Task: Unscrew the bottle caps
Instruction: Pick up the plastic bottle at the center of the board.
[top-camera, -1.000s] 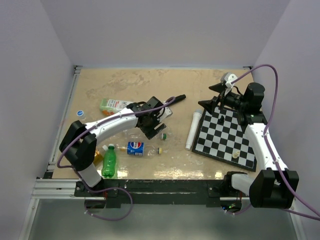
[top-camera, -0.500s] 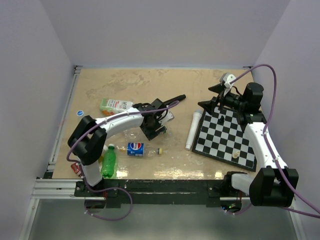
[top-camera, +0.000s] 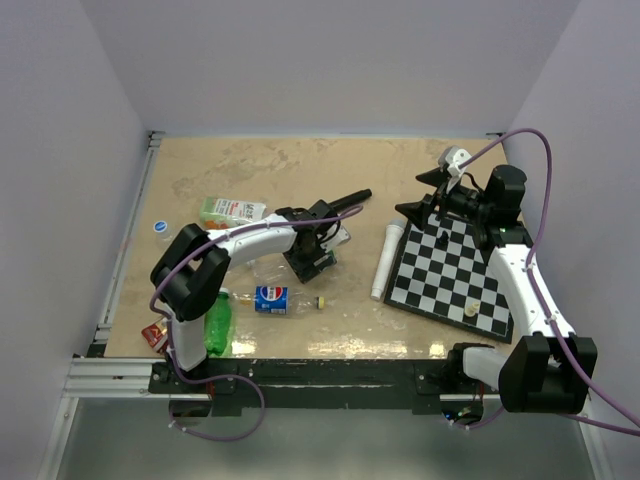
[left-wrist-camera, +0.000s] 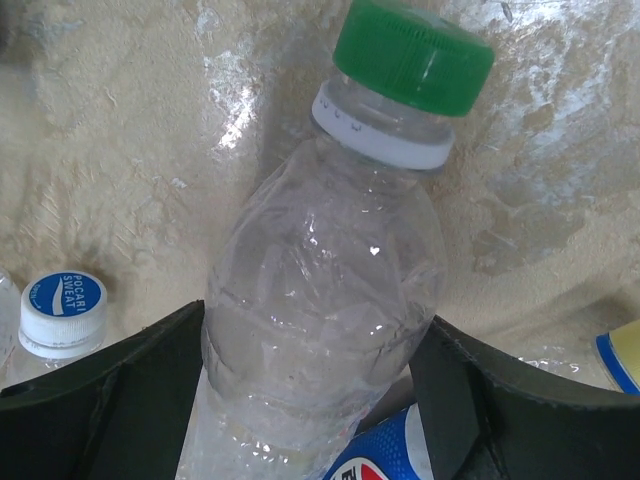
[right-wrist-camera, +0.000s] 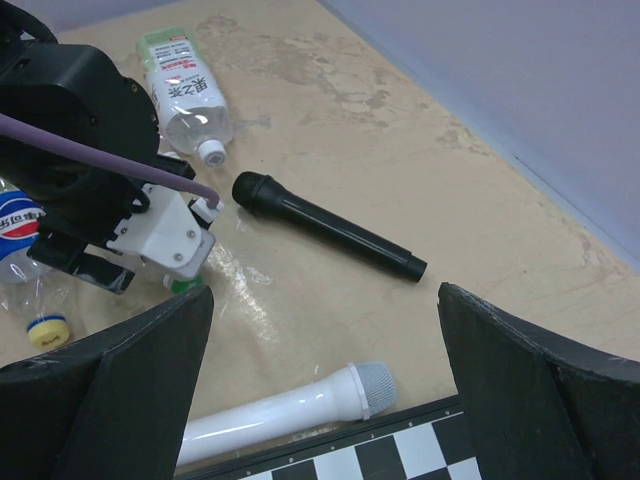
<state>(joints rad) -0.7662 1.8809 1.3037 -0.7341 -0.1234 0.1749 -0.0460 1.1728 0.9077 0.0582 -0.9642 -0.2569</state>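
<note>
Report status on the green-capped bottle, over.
Left gripper clamped on clear bottle. Green cap on. Right gripper open, empty. Nothing blocking the cap.

Left end effector (left-wrist-camera: 310, 335) gripping, right end effector (right-wrist-camera: 325, 300) raised (jaws wide)

Overhead cam; two close wrist cams.

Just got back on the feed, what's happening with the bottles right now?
The left gripper has its fingers on either side of a clear crinkled bottle, whose green cap is still on; whether they are squeezing it is hard to tell. The right gripper hangs open and empty above the chessboard's far edge. The Pepsi bottle and the green bottle lie near the left arm's base, in neither gripper.
</note>
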